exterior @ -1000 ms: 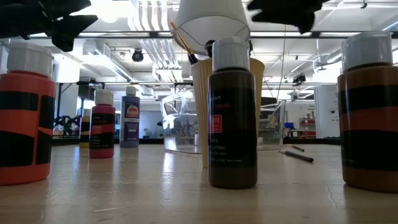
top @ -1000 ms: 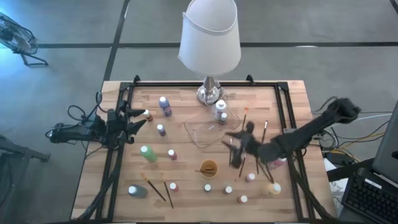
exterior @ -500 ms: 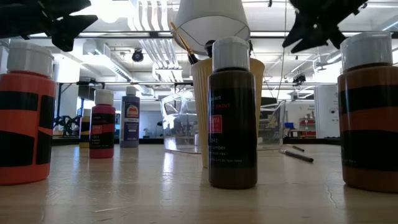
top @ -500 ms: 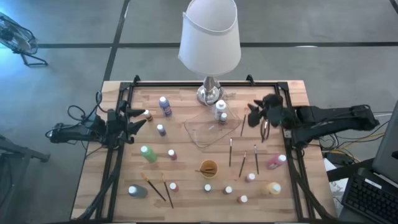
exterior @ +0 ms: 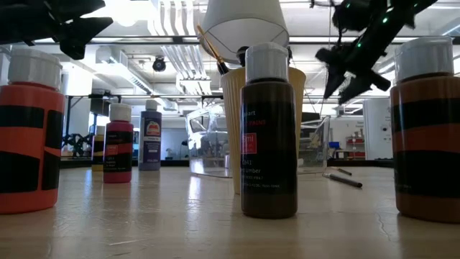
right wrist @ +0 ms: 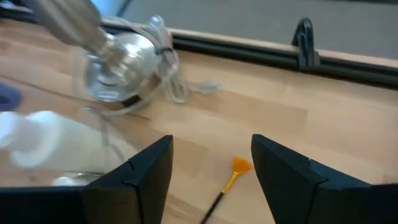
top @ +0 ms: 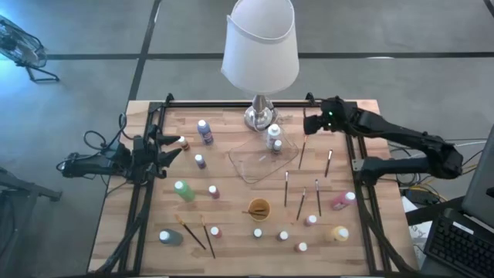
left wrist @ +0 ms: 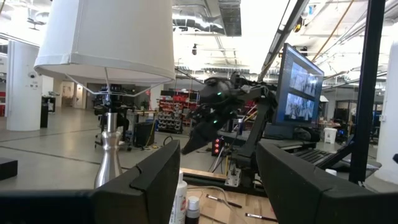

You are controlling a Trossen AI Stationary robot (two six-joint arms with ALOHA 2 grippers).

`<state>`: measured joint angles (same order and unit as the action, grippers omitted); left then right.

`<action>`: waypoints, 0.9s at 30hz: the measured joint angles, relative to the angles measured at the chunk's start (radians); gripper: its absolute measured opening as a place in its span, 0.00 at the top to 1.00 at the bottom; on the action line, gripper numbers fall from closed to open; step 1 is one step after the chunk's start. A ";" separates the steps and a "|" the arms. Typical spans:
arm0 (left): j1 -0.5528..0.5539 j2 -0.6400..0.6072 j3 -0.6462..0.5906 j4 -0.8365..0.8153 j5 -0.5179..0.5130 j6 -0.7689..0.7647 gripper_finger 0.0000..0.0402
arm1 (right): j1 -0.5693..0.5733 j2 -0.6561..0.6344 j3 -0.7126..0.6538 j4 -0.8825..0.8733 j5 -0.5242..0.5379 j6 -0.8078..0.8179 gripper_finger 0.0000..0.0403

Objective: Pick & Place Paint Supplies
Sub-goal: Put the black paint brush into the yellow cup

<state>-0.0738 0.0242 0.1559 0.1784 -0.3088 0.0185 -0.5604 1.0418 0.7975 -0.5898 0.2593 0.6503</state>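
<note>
15 bottles, 7 brushes, 1 lamp

Bright ceiling lights glare in the low view; the right wrist view looks motion-blurred

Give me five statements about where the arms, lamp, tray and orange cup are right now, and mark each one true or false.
1. The right gripper holds a paint bottle. False: it is open and empty, above the table's far edge.
2. The left gripper is open at the table's left edge. True.
3. The lamp lies tipped over. False: it stands upright.
4. The orange cup sits inside the clear tray. False: it stands apart, nearer the front.
5. A white bottle stands at the tray's far corner. True.
</note>
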 joint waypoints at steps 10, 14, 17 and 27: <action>0.000 0.000 0.000 0.000 0.000 0.000 0.46 | -0.069 0.196 0.000 0.012 0.001 -0.033 0.41; 0.000 0.000 0.000 0.000 0.000 0.000 0.46 | -0.095 0.267 -0.001 0.015 -0.031 -0.009 0.39; 0.000 0.000 0.000 0.000 0.000 0.000 0.46 | -0.115 0.313 -0.001 0.031 -0.032 0.011 0.38; 0.000 0.000 0.000 0.000 0.000 0.000 0.46 | -0.150 0.436 0.046 0.034 -0.091 0.101 0.39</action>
<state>-0.0740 0.0246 0.1559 0.1786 -0.3084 0.0184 -0.7105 1.4777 0.8431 -0.5554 0.1684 0.7512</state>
